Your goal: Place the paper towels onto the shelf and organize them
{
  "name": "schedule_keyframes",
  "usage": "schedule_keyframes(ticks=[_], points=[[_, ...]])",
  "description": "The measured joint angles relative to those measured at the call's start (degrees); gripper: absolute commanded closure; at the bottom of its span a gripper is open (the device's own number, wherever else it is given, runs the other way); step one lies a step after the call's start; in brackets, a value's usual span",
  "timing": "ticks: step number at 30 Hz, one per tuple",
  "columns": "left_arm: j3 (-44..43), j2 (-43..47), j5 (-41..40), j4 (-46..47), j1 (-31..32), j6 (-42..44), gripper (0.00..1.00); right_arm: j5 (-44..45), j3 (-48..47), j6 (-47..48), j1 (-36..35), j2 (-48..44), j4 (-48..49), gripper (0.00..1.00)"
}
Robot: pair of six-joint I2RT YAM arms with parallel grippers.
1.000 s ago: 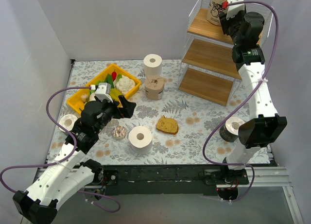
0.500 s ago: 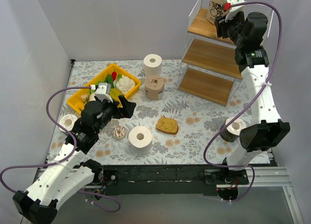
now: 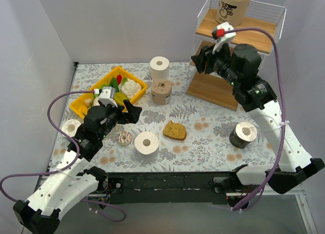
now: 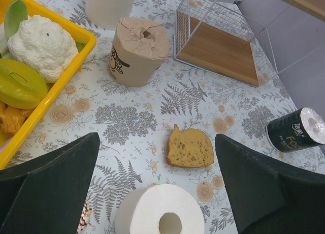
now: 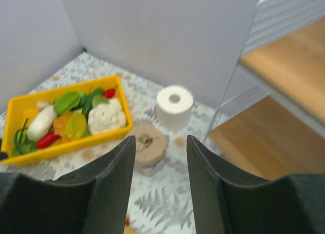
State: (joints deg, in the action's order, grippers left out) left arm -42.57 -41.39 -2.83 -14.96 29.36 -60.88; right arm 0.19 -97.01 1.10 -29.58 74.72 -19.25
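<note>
From overhead, one tan roll (image 3: 233, 5) stands on the top board of the shelf (image 3: 218, 89) — neither wrist camera catches it. The right hand (image 3: 201, 58) hangs in the air in front of the shelf's middle tier, fingers parted a little and holding nothing. Its own blurred view looks down past them at the yellow tray (image 5: 66, 145), a white roll (image 5: 174, 106) at the back and a second tan roll (image 5: 148, 145) just in front of it. The left hand (image 4: 157, 140) is spread wide and empty above the desk (image 3: 203, 142). Its camera shows the bread slice (image 4: 189, 147), another white roll (image 4: 160, 213) nearest the front edge, and a dark roll (image 4: 297, 130) towards the right edge. Only the overhead shows a roll (image 3: 71, 127) at the left edge, beside the tray. Between bread and shelf lies open patterned desk.
</note>
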Motion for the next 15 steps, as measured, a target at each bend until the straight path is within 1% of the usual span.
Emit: schedule_keyframes(ticks=[3, 6, 10, 15], points=[[0.02, 0.04, -0.15, -0.02, 0.0, 0.0, 0.02, 2.47, 7.91, -3.48, -3.82, -2.01, -0.52, 0.47], [0.0, 0.55, -1.31, -0.15, 0.0, -0.02, 0.02, 5.68, 11.63, -5.4, -8.22, 0.28, -2.05, 0.47], [0.0, 2.45, -4.52, -0.66, 0.0, -0.07, 0.02, 9.18, 9.49, -6.32, -13.55, 9.03, -4.5, 0.46], [0.02, 5.35, -9.25, -1.09, 0.0, -0.42, 0.02, 10.93, 3.3, -6.93, -16.9, 21.55, -6.43, 0.42]])
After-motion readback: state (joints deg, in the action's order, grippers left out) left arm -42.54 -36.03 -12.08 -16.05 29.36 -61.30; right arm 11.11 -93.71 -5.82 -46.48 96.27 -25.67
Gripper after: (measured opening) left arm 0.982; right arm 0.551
